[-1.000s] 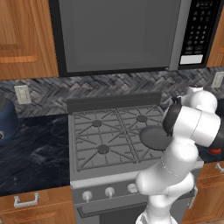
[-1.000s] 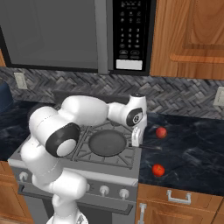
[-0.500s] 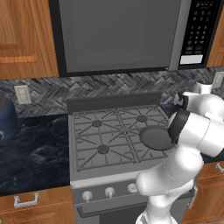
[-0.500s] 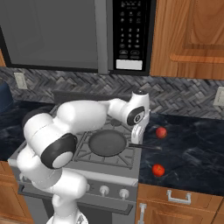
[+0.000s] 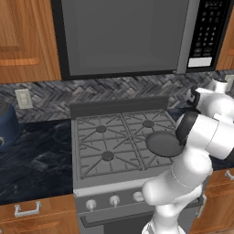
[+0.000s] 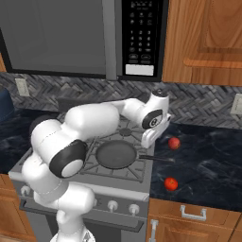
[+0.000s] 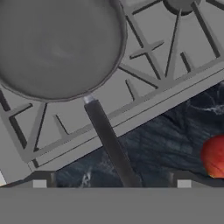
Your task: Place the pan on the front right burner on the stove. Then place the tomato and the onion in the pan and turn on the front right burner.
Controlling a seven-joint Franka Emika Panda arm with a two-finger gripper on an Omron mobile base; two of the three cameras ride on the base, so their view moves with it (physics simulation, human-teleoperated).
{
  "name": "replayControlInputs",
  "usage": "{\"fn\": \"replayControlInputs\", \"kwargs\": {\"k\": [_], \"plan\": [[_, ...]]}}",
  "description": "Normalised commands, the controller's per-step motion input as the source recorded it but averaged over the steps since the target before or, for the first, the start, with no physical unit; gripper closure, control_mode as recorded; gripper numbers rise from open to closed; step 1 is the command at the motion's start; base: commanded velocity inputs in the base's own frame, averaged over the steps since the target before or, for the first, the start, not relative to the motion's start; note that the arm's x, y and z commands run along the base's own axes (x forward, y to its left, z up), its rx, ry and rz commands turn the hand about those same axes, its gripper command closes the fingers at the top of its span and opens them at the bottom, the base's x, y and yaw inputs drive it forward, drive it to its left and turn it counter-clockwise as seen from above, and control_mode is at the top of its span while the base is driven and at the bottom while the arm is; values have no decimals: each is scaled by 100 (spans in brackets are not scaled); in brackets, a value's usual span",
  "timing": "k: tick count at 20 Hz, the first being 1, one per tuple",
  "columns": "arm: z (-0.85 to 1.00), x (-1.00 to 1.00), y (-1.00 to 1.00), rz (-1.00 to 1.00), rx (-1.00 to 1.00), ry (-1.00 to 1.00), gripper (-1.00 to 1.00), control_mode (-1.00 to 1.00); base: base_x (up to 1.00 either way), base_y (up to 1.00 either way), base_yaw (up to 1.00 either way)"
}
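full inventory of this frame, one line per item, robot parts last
pan: 1, dark grey, on the stove's front right grate, handle reaching out over the counter to the right.
stove: 1, grey, four burners, silver knobs along the front.
red round items: 2, on the dark counter right of the stove, one nearer the back, one nearer the front edge.
microwave: 1, grey door with black panel, above the stove.
wall outlets: 2, pale, on the backsplash, left and right.
blue vessel: 1, on the counter left of the stove, partly cut off.
cabinets: wood, above and below the counter.
arm: 1, white.
tool: 1, pale tips, open, astride the pan handle without closing on it.
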Motion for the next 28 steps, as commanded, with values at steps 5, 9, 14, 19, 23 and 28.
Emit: {"fn": "replayControlInputs", "kwargs": {"k": [5, 9, 14, 19, 23, 28], "plan": [[14, 16, -11, -29, 11, 0, -100, -100, 0, 0, 0], [0, 3, -6, -32, 12, 0, -100, -100, 0, 0, 0], [0, 6, -5, -31, 12, 0, -100, -100, 0, 0, 0], [0, 26, 0, -26, 3, -5, -100, -100, 0, 0, 0], [-2, 33, 0, -20, 0, -7, -100, -100, 0, 0, 0], [-9, 26, -2, -15, 0, -5, -100, -100, 0, 0, 0]]}}
